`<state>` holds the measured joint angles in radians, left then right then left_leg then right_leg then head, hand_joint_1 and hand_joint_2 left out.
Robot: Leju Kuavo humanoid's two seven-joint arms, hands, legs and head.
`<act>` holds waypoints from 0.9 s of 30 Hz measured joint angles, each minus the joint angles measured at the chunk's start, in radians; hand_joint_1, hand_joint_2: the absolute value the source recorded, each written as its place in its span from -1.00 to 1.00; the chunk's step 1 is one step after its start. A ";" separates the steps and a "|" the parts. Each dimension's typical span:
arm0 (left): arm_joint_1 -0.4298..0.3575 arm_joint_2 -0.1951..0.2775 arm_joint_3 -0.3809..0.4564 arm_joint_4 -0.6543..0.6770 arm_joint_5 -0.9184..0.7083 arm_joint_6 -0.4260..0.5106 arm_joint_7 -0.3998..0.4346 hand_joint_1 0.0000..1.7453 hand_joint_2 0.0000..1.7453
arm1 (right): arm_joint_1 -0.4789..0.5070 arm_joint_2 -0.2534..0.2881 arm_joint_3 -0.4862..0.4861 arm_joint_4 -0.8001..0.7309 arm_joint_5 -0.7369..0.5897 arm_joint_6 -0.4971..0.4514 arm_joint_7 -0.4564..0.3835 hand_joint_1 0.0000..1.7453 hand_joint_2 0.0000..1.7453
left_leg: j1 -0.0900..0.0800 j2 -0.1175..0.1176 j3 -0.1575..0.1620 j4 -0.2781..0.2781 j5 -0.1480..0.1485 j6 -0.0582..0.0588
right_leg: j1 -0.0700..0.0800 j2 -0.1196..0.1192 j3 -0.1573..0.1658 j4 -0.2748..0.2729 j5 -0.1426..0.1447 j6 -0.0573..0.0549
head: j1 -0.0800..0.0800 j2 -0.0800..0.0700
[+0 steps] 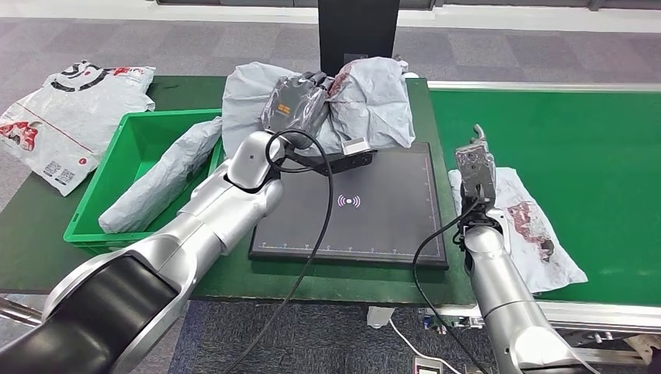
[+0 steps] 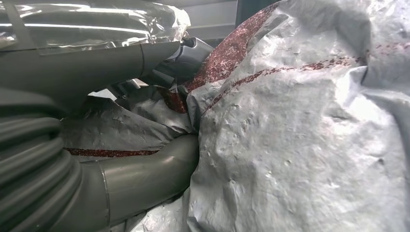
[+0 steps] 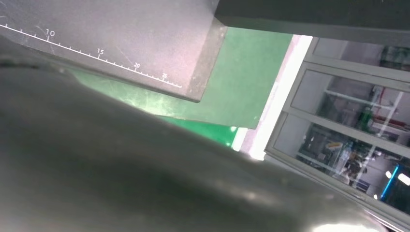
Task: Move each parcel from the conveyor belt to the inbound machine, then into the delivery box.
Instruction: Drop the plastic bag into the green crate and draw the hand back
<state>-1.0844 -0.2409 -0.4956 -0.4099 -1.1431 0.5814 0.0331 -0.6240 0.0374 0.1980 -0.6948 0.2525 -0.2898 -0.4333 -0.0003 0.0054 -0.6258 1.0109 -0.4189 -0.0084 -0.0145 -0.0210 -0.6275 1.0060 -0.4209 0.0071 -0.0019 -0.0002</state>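
Your left hand [image 1: 300, 105] is closed into the crumpled grey parcel [image 1: 366, 101], which is held up in the air above the far edge of the inbound machine's black scan pad, in front of the dark post. The left wrist view confirms the grip: thumb under a fold, grey film bunched against the hand, red print running across it.

Your right hand [image 1: 475, 167] hangs at the pad's right edge, just beside a flat white parcel [image 1: 530, 226] on the conveyor belt [image 1: 592, 156]. Whether it is open or closed you cannot tell; the right wrist view shows only its cover, the pad's ruler edge and the belt.

The delivery box [image 1: 132, 148], a green crate left of the pad, already holds 1 long grey parcel [image 1: 160, 179]. A white printed bag [image 1: 70, 109] lies on the table beyond it.

Risks from here:
- You are gripping loose film, not the contents. On the way the bag may stretch or slip out.
- The slack tail could drag across the pad or catch on the crate's near wall.
- The parcel in the crate leaves less room; a short drop could leave this one on the rim.
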 joint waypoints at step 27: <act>-0.003 0.361 0.093 0.102 -0.265 0.060 0.377 1.00 1.00 | 0.139 -0.097 -0.001 -0.107 -0.064 -0.007 0.021 -1.00 -1.00 | 0.003 0.006 -0.002 -0.001 -0.001 -0.006 | 0.004 0.006 -0.006 0.001 0.000 -0.006 | -0.001 0.000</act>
<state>-1.0878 0.1205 -0.4023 -0.3082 -1.4083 0.6413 0.4099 -0.4850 -0.0592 0.1968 -0.8013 0.1883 -0.2968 -0.4127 0.0029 0.0115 -0.6275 1.0100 -0.4202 -0.0142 -0.0107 -0.0150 -0.6332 1.0070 -0.4210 0.0007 -0.0028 -0.0002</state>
